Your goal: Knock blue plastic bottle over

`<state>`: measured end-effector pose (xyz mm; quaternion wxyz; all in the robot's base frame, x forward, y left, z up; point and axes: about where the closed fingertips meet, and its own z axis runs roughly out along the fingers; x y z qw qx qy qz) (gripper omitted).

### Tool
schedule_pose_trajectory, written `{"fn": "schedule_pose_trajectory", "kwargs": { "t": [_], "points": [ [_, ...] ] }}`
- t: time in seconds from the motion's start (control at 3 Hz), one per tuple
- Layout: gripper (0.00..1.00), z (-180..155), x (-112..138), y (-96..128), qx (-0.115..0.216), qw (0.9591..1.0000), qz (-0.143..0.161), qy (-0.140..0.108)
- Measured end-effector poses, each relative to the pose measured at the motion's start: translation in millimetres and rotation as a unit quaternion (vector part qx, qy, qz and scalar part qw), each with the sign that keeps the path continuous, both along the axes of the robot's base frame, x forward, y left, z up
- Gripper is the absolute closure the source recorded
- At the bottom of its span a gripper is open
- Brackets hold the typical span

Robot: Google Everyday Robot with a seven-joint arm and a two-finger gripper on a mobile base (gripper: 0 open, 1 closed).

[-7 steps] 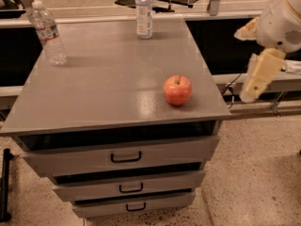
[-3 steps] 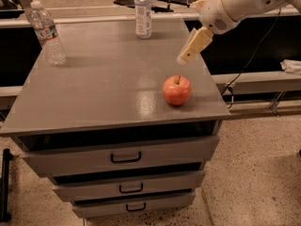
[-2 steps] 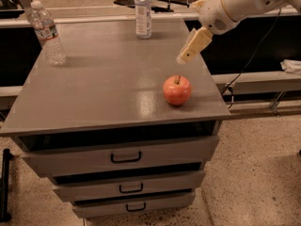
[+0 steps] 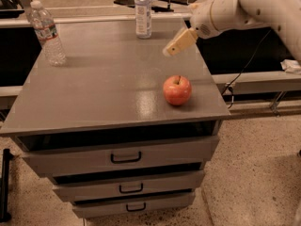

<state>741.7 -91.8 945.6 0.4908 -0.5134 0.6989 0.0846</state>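
Since 0.7 s ago gripper has shifted left; now hovers over far-right part of tabletop, just right of blue plastic bottle, not touching. Open or closed: open. Blue plastic bottle upright at far edge, about mid-table: clear body, white cap, wide white/blue label. Grey table w/ three drawers, black handles. Red apple near-right, second clear bottle far-left, upright. Speckled floor on right.

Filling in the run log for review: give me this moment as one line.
stage: pre-contact | blue plastic bottle: upright, back edge of table | gripper: over table, beside bottle, not touching | apple: near front
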Motion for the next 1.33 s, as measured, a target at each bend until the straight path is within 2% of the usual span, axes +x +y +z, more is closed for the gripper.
{"fn": "schedule_pose_trajectory", "kwargs": {
  "t": [0.33, 0.67, 1.0, 1.33],
  "points": [
    [0.0, -10, 46, 14, 0.069, 0.9974, -0.016, -0.013],
    [0.0, -13, 85, 35, 0.127, 0.9915, -0.016, -0.02],
    [0.0, -8, 114, 56, 0.169, 0.9853, -0.018, -0.019],
    [0.0, -5, 130, 83, 0.186, 0.9823, -0.02, -0.008]
  ]
}}
